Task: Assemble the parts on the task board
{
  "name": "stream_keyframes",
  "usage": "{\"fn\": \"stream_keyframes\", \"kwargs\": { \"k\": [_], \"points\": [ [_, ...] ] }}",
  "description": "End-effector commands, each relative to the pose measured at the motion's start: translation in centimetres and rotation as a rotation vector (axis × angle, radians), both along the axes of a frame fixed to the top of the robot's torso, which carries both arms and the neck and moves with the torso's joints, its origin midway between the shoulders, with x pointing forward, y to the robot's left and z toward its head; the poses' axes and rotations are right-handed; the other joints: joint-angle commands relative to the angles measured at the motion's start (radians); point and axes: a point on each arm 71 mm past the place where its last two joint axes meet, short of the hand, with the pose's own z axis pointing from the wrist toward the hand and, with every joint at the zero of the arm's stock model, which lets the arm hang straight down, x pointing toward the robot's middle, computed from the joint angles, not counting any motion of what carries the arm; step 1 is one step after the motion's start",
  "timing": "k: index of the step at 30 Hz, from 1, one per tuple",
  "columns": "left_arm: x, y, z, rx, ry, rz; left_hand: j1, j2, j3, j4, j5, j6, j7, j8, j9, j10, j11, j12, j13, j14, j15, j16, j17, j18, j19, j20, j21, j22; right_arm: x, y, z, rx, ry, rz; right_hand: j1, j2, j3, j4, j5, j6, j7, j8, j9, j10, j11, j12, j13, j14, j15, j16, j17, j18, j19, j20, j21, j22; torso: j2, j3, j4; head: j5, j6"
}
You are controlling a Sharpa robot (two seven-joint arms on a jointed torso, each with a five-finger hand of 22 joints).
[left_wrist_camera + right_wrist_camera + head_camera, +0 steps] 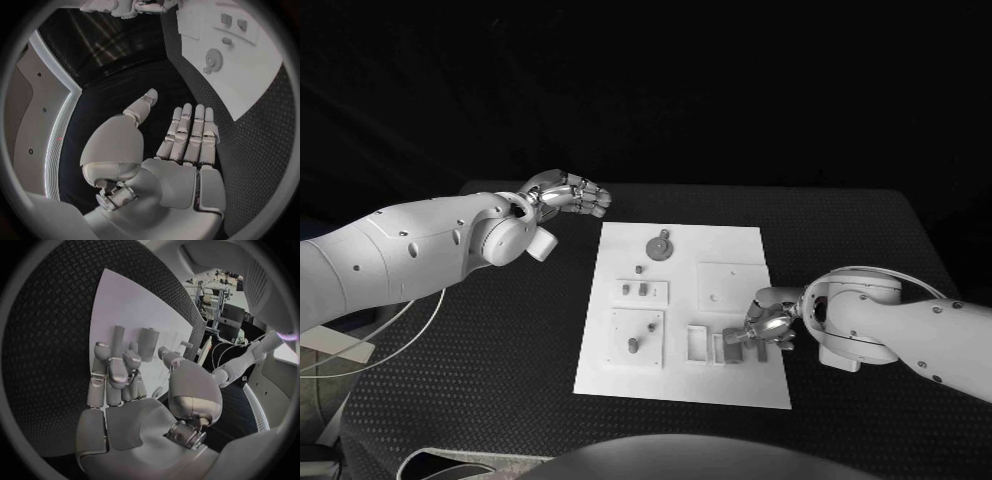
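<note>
The white task board (682, 385) lies in the middle of the black table. My right hand (769, 322) hovers low over its near right part, fingers curled down at two upright grey pieces (736, 346). In the right wrist view my right hand (125, 385) has its thumb and a finger on either side of one grey piece (148, 342), and the other grey piece (118, 336) stands beside it; a grip is not plain. My left hand (568, 194) is raised off the board's far left corner. The left hand (187, 135) has straight fingers and holds nothing.
A grey gear (659, 244) sits at the board's far end, also seen as the gear (214, 60) on the board (250, 75). Raised white blocks (638, 338) with small grey pegs occupy the board's left side. A square block (730, 282) lies to the right.
</note>
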Motion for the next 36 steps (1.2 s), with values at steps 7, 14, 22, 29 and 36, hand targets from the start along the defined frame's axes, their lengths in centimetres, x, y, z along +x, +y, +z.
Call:
{"fn": "stream_keyframes", "kwargs": {
  "k": [7,14,22,29,36],
  "points": [
    [-0.1,-0.2,0.1,-0.006,-0.003,-0.020,0.010,-0.003,-0.002,0.002,-0.004,-0.002,0.007,0.005,0.000,-0.003,0.004,0.004,-0.001,0.002,0.002,-0.007,0.002,-0.003,-0.001,0.004,0.001,-0.001,-0.1,0.4,-1.2,-0.016,0.011,-0.019,-0.015,0.000,0.001,0.008,-0.003,0.008,0.002,-0.009,0.001,-0.007,-0.003,0.007,0.002,-0.002,-0.005,0.007,0.002,0.013,-0.001,-0.006,0.007,0.021,0.001,0.0002,-0.0002,0.001,-0.007],
    [-0.1,-0.1,0.1,-0.005,-0.002,-0.017,0.009,-0.003,-0.003,0.003,-0.004,-0.002,0.008,0.005,0.000,-0.003,0.004,0.004,-0.002,0.002,0.002,-0.007,0.002,-0.003,-0.001,0.004,0.001,-0.001,0.0,0.8,-1.6,-0.016,0.012,-0.023,-0.020,-0.009,0.002,0.014,-0.005,-0.001,0.006,-0.021,0.000,-0.013,0.001,0.008,0.002,-0.008,-0.002,0.006,0.003,0.013,-0.007,-0.007,0.010,0.021,0.000,0.0002,-0.0004,0.002,-0.010],
    [-0.1,0.0,0.1,-0.004,-0.003,-0.015,0.008,-0.004,-0.003,0.003,-0.004,-0.002,0.008,0.005,0.000,-0.003,0.004,0.004,-0.002,0.002,0.003,-0.008,0.002,-0.003,-0.001,0.004,0.002,-0.002,-0.3,1.0,-2.0,-0.023,0.031,-0.010,0.003,0.013,0.001,-0.009,-0.005,-0.004,0.009,-0.029,0.002,-0.020,0.004,0.009,0.001,-0.014,0.001,0.006,0.004,0.013,-0.015,-0.007,0.015,0.021,0.000,0.0000,-0.0007,0.004,-0.013],
    [-0.1,0.0,0.1,-0.003,-0.004,-0.015,0.008,-0.003,-0.004,0.003,-0.004,-0.002,0.008,0.005,0.000,-0.003,0.004,0.004,-0.002,0.002,0.003,-0.008,0.002,-0.003,-0.001,0.004,0.002,-0.002,-0.4,0.9,-1.8,-0.013,0.015,-0.028,0.046,0.115,-0.036,-0.192,-0.004,0.008,0.009,-0.042,0.010,-0.024,0.004,0.016,-0.005,-0.017,0.002,0.008,0.006,0.013,-0.028,0.001,0.026,0.019,0.000,-0.0001,-0.0008,0.004,-0.014],
    [-0.1,0.0,0.1,-0.002,-0.003,-0.014,0.008,-0.003,-0.004,0.003,-0.004,-0.002,0.008,0.005,0.000,-0.003,0.003,0.004,-0.003,0.002,0.003,-0.008,0.003,-0.003,-0.002,0.004,0.002,-0.002,-0.5,0.2,-1.7,0.020,0.025,-0.081,-0.001,0.206,-0.006,-0.363,-0.005,0.024,0.010,-0.061,0.011,-0.018,0.005,0.017,-0.021,-0.012,0.003,0.003,0.000,0.013,-0.022,0.009,0.026,0.014,0.000,0.0005,-0.0018,0.004,-0.014]
  ]
}}
